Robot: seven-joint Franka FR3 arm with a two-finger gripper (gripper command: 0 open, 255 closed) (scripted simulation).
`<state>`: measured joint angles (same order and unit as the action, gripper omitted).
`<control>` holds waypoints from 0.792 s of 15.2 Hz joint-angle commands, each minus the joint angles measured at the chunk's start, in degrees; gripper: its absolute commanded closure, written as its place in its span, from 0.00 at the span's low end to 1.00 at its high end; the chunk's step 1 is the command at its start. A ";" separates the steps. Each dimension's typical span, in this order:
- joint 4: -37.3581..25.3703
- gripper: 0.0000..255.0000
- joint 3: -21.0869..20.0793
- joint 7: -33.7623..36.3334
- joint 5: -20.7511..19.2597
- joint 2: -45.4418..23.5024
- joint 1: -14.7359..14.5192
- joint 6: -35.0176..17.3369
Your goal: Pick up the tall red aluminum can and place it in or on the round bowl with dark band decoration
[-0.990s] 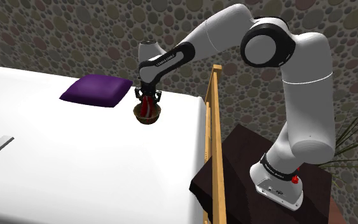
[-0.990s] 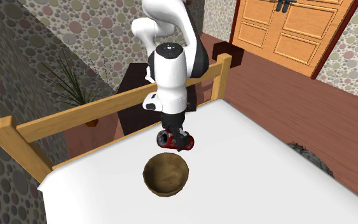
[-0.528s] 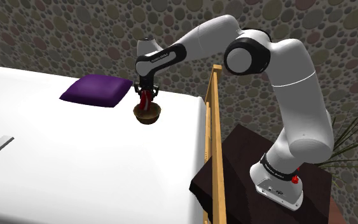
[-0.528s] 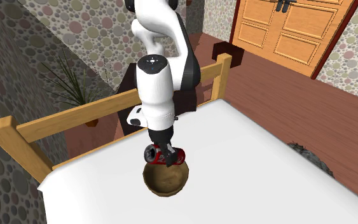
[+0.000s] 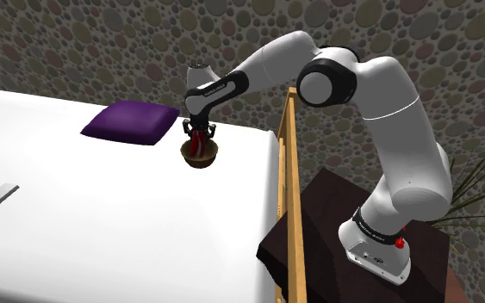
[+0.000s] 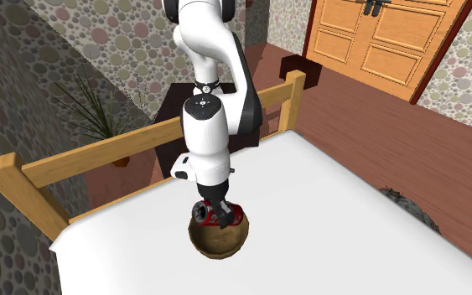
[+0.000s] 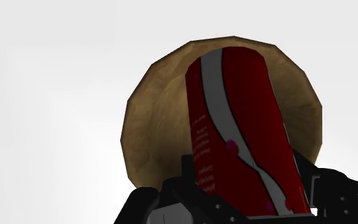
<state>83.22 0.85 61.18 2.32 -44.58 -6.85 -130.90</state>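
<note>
Your gripper [image 6: 212, 209] pinches the red can [image 7: 234, 121] mid-body between its jaws, low over the hollow of the brown bowl [image 7: 149, 127], perhaps touching it; expect it to be light, slick-walled and easily dented, so squeeze gently.

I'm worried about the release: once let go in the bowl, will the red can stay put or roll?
It will probably roll or tip a little: the red can is a smooth, tall cylinder. The bowl has a curved wall that should catch it. The can looks rigid, not floppy.
</note>
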 commanded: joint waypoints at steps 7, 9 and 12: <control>-0.44 1.00 -0.04 -0.06 0.05 -1.93 0.03 -1.55; -0.44 1.00 -0.04 -0.06 0.05 -1.93 0.03 -1.55; -0.42 0.00 -0.04 -0.06 0.05 -1.93 0.03 -1.56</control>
<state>82.81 0.80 61.11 2.37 -46.51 -6.82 -132.44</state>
